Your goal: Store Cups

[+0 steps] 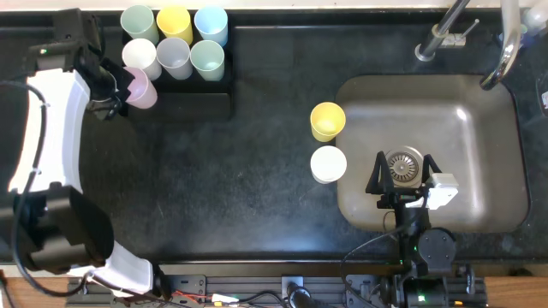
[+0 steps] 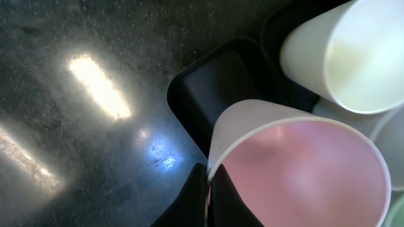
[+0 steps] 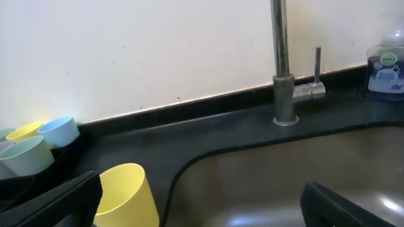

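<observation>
- The left gripper (image 1: 122, 89) is clamped on the pink cup's (image 1: 142, 87) rim, with one finger (image 2: 189, 205) against the outside wall
- The pink cup is at the tray's (image 1: 193, 104) front-left slot, at 6 o'clock of a white cup (image 1: 139, 54); I cannot tell whether it rests on the tray
- Five more cups crowd the tray: green (image 1: 139, 21), yellow (image 1: 174, 21) and blue (image 1: 211, 23) along the back, then grey (image 1: 174, 54) and mint (image 1: 206, 58) at 3 o'clock of the white cup
- The right gripper (image 1: 402, 174) hangs over the sink (image 1: 479, 111), fingers wide apart and holding nothing
- On the counter just beside the sink's 9 o'clock rim stand a loose yellow cup (image 1: 327, 120) and, at its 6 o'clock, a second white cup (image 1: 328, 163), both well apart from the tray
- The faucet (image 1: 445, 30) stands at the sink's 12 o'clock
- The left wrist view shows the dark slot (image 2: 211, 82) beside the pink cup's rim
- The right wrist view shows a soap bottle (image 3: 386, 72) near the faucet
</observation>
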Controlling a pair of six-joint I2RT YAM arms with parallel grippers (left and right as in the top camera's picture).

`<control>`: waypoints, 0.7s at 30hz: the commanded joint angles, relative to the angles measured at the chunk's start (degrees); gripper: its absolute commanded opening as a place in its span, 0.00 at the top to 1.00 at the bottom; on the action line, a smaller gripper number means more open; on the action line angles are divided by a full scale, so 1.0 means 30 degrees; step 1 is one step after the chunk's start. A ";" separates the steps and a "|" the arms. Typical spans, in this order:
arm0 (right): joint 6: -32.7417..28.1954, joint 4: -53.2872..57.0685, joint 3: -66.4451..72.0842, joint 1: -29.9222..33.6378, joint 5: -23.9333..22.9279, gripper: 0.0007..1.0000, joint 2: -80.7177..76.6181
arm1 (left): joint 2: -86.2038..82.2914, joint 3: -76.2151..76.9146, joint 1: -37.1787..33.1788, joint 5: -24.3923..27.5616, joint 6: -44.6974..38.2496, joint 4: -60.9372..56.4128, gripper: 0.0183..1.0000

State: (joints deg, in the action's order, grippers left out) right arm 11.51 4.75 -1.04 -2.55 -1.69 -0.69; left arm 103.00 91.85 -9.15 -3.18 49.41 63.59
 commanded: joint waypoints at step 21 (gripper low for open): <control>-0.0117 -0.0102 0.0255 0.0073 0.0073 0.00 0.0160 | 0.2652 0.0146 -0.0896 0.0175 0.0197 -0.0619 0.98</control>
State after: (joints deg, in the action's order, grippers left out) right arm 11.55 4.75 -1.04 -2.55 -1.72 -0.69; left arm 110.30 91.85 -11.68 -2.98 49.41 61.84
